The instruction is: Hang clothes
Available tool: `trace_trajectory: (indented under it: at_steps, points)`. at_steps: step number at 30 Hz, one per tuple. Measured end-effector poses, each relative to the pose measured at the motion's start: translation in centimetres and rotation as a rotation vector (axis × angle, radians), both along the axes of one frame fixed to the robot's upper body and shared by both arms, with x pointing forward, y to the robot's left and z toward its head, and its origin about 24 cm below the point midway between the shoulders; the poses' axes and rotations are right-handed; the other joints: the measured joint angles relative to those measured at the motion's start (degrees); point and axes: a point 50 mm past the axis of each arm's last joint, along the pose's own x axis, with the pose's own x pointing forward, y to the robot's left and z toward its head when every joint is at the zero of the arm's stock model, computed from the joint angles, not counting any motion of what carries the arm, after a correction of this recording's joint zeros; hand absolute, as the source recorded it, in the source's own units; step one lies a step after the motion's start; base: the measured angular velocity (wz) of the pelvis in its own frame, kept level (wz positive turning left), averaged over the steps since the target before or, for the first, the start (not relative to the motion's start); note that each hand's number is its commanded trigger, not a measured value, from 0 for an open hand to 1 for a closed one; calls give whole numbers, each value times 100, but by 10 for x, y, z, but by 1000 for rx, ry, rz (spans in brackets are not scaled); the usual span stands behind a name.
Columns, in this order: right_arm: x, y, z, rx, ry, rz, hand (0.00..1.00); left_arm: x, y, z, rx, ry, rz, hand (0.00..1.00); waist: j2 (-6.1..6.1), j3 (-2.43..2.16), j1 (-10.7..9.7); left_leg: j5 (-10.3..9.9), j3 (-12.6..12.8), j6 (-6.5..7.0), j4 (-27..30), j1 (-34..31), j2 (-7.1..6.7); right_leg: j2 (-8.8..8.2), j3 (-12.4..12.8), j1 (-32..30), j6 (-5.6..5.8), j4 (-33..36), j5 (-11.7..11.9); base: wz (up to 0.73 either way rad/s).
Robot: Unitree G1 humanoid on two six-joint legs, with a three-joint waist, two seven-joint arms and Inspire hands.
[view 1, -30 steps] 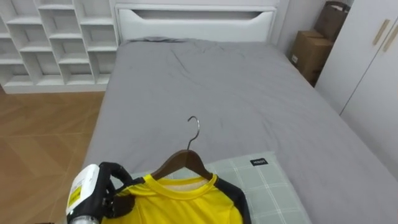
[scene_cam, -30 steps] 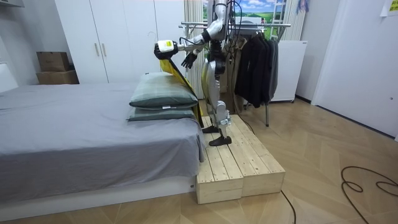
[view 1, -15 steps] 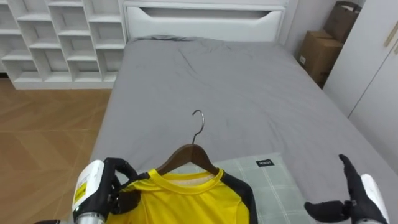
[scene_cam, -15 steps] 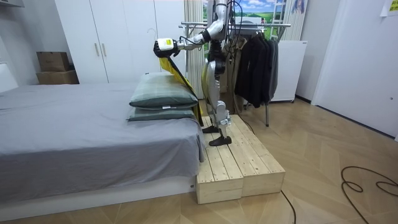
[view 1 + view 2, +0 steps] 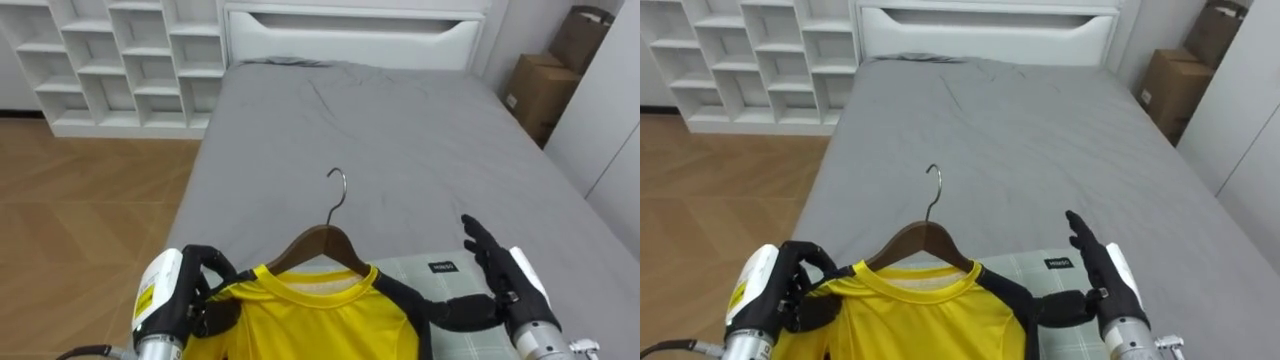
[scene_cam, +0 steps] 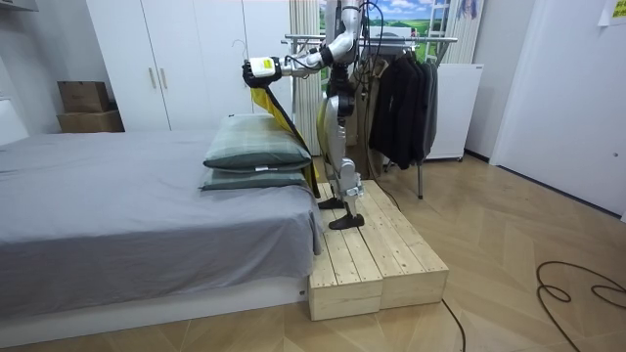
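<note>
low in the eye views the left hand (image 5: 200,295) is curled tight on the shoulder of the yellow shirt (image 5: 320,320). the shirt hangs on a wooden hanger (image 5: 325,245), its hook free above the grey bed (image 5: 400,130). at lower right the right hand (image 5: 505,280) has straight fingers beside the dark sleeve. the room view adds the robot on a wooden platform (image 6: 377,259) at the bed's end, a clothes rack (image 6: 430,41) close behind and bare floor (image 6: 509,244) to that view's right.

robot on wooden platform (image 6: 381,264) | left hand (image 6: 259,68) holds yellow shirt (image 6: 262,101) above pillows (image 6: 256,154)
</note>
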Motion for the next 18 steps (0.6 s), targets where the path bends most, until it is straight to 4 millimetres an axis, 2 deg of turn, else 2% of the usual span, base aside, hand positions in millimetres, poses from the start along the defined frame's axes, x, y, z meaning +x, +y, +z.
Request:
trace_trajectory:
  at_steps: [6,12,18]
  points:
    - [7,2,7,5,-2,71,0,0,0,0,-4,-2,0,100,26,31,-9,0,-14,0,-29,-4,1,9,41,-27,0,3,0,0]
    - [22,8,22,12,-40,141,0,1,1,1,0,-2,-2,100,11,37,-19,0,-12,0,-51,-7,3,13,20,-40,0,-3,0,0]
    - [22,12,21,19,-20,201,0,1,3,2,8,14,-25,100,-27,38,112,2,-9,0,4,-5,2,4,19,-19,0,-4,-1,-1]
